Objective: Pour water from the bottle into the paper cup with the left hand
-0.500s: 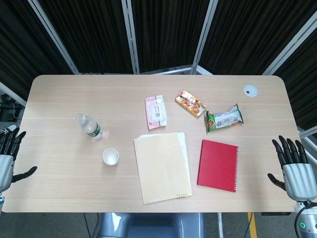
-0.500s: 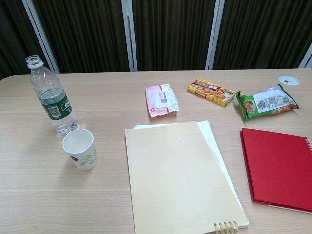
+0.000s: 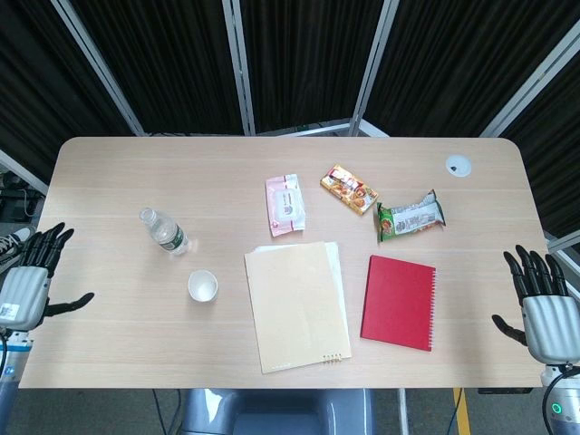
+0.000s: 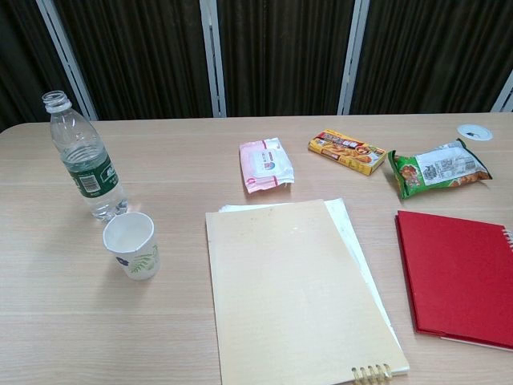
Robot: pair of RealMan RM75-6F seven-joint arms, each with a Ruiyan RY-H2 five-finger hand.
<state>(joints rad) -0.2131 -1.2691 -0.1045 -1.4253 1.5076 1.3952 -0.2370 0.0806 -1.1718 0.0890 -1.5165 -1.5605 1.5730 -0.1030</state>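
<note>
Currently left hand (image 3: 27, 281) open, empty, well apart from uncapped clear plastic bottle (image 4: 84, 160); white paper cup (image 4: 132, 245) just beside it—reach could topple either.

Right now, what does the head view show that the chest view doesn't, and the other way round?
Only the head view shows the left hand and right hand, both open at the table's near corners, holding nothing. Only the chest view shows the leaf print on the cup and that the bottle has no cap. Both show bottle, cup, tan notebook, red notebook, wipes and two snack packs.
</note>
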